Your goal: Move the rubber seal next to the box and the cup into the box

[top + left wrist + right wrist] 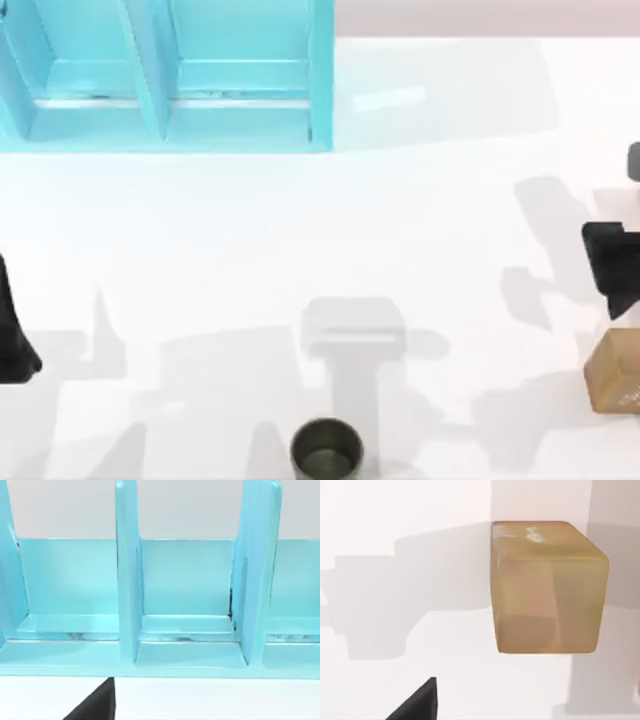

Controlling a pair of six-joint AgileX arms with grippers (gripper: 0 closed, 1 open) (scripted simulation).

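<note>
The rubber seal [614, 375], a tan-brown block, rests on the white table at the far right edge; its faint white markings show in the right wrist view [547, 587]. My right gripper [612, 268] hovers just behind it, apart from it, holding nothing. The cup [325, 450], dark olive-grey and upright, stands at the front middle of the table. The light blue box [150, 80] with upright dividers sits at the back left. My left gripper [12, 340] is parked at the left edge, and the left wrist view faces the box [127, 580].
The white tabletop [330, 230] stretches bare between the box, the cup and the seal. Grey arm shadows lie across its front half. The box's compartments [187, 587] hold nothing that I can see.
</note>
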